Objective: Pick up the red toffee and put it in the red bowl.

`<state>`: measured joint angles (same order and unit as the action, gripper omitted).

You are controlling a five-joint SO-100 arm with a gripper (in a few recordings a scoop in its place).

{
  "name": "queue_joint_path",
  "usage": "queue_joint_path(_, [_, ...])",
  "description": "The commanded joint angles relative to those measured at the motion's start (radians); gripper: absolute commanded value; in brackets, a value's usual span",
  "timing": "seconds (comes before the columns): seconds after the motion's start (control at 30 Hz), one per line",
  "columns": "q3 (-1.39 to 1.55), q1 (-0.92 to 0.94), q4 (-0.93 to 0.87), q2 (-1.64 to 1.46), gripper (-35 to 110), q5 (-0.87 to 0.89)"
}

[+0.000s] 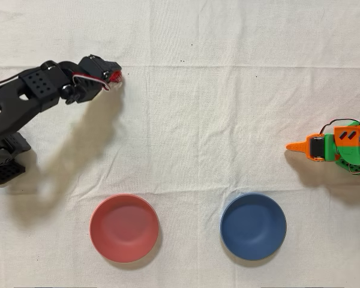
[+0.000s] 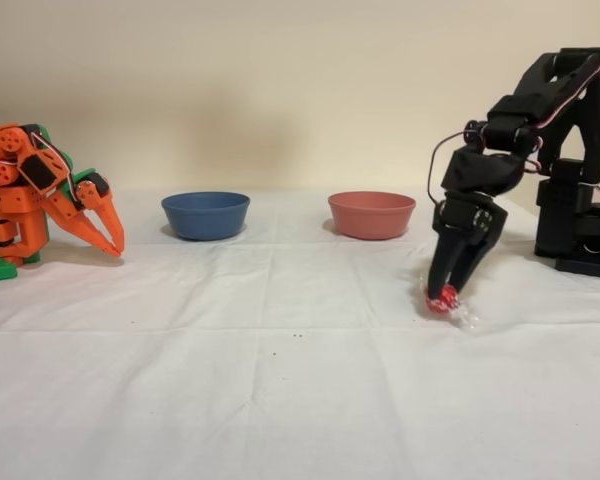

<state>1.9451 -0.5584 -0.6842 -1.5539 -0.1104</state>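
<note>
The red toffee [image 1: 115, 75] [image 2: 441, 299], a small shiny red candy with clear wrapper ends, lies on the white cloth at the upper left of the overhead view. The black arm's gripper [image 1: 112, 78] [image 2: 445, 291] points down onto it, and its two fingers are closed around the candy at cloth level. The red bowl [image 1: 124, 228] [image 2: 371, 214] stands empty. In the overhead view it is near the front edge, well below the gripper. In the fixed view it is behind and to the left of the gripper.
A blue bowl [image 1: 253, 225] [image 2: 205, 214] of the same size stands beside the red one, also empty. The idle orange arm [image 1: 339, 147] [image 2: 40, 195] rests at the opposite side of the table. White cloth covers the whole table.
</note>
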Motion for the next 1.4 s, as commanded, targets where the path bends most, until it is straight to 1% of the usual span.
queue_joint_path(0.0, [-0.002,0.046,-0.067,-0.189,9,-0.034])
queue_joint_path(0.37, [-0.006,0.233,-0.167,-0.365,9,-0.123])
queue_joint_path(0.6, [0.002,0.379,-0.17,-0.423,9,-0.192])
queue_joint_path(0.93, [-0.091,0.577,-0.183,-0.459,10,-0.296])
queue_joint_path(1.07, [-0.098,0.653,-0.175,-0.472,10,-0.334])
queue_joint_path(1.37, [-0.067,0.828,-0.086,-0.451,10,-0.416])
